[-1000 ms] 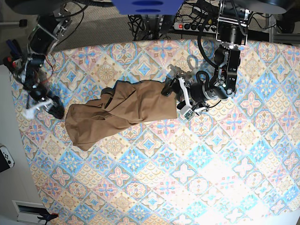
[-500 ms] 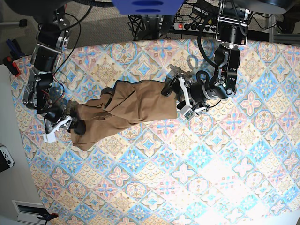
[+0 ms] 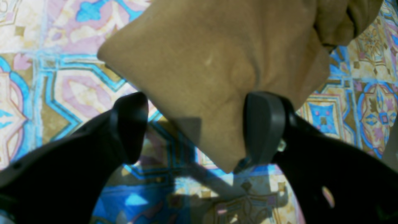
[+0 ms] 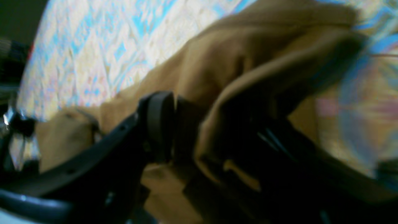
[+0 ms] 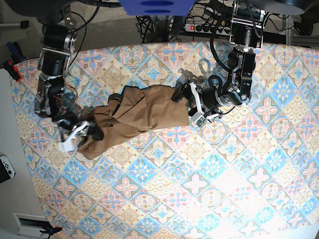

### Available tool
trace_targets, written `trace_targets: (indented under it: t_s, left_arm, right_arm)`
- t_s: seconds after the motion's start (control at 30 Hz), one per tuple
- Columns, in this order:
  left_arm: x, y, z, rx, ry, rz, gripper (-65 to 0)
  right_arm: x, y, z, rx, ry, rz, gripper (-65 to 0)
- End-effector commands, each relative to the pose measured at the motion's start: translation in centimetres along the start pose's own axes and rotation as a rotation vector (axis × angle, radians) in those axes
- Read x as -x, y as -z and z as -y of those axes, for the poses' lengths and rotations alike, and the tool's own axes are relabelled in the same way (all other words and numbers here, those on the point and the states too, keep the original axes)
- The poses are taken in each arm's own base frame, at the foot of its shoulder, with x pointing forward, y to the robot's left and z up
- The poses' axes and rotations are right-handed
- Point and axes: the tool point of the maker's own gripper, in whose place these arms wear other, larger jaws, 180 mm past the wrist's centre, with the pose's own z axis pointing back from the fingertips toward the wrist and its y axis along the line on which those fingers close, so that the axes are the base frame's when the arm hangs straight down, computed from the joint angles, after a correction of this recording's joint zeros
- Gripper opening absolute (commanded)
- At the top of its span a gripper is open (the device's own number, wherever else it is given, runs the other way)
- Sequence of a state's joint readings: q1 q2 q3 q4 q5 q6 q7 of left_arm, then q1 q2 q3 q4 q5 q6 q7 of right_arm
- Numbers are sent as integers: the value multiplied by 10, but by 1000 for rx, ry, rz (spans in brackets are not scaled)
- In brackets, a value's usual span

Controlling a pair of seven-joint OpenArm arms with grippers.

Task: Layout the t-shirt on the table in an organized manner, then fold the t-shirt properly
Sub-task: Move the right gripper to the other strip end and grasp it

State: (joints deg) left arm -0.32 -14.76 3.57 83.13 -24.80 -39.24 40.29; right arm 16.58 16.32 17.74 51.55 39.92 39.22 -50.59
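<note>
Patterned table [image 5: 199, 174] bears t-shirt [image 5: 134, 117] lengthwise between spread left claw [image 3: 196, 130] and right claw [image 5: 79, 134] closing on it.

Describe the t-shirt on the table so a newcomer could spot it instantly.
Start from the table, a wide top covered in pastel blue, pink and cream diamond tiles. On its upper left part, between the two arms, lies the t-shirt, a crumpled tan-brown heap stretched sideways. It is the only plain, unpatterned soft thing on the cloth; the left end effector straddles one corner.

A power strip [image 5: 207, 28] and tangled black cables [image 5: 159, 24] lie beyond the far edge.
</note>
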Motion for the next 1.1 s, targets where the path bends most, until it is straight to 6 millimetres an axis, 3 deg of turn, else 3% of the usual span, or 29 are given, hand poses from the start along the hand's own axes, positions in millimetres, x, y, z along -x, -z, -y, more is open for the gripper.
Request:
trace_targets:
  t_s: [0.0,0.07,0.17,0.4,0.57,0.67,0.93,1.07]
  left_arm:
    - [-17,-3,-2,-3,16,47,-180]
    - [-17,-3,-2,-3,16,47,-180]
    - [-17,-3,-2,-3,16,47,-180]
    - [-14,-3,-2,-2,13,44,-180]
    - [-13,-3,-1,-1,12,38,-180]
    - [-13,-2,0,2,13,38,-180]
    - [-14,-1,3,9,9,42,-180]
    - [-15,1,6,13,1,47,-180]
  right_arm:
    - [-8,4,-12,-34,-39,8,-382]
    - [4,10,-19,-51,-59,-38,-453]
    - [9,13,-23,-60,-72,-64,-645]
    - [13,12,-23,-59,-81,-99,-650]
    - [-33,-5,-38,-53,-195,4,-650]
    - [-42,-17,-40,4,-201,26,-650]
    - [-86,-38,-69,87,-244,124,-650]
    - [-68,-50,-66,172,-248,109,-650]
